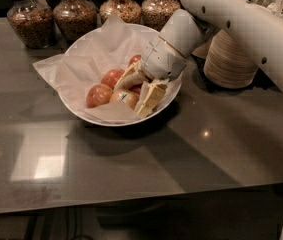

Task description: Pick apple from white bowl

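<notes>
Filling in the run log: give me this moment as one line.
phase: grasping | gripper: closing, down in white bowl, straddling apple | apple: in bowl, not yet lifted | others: red apples beside it

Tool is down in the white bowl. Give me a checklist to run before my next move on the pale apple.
1. Tool inside the white bowl, at the apples: ok.
2. Pale apple visible, right at the tool: ok.
3. Firm hold on that apple: cannot tell.
4. Apple free of neighbours: not ok, red apples sit against it.
5. Paper liner clear of the tool: cannot tell.
6. Lift path clear of the stacked paper bowls: probably ok, they stand off to the side.
</notes>
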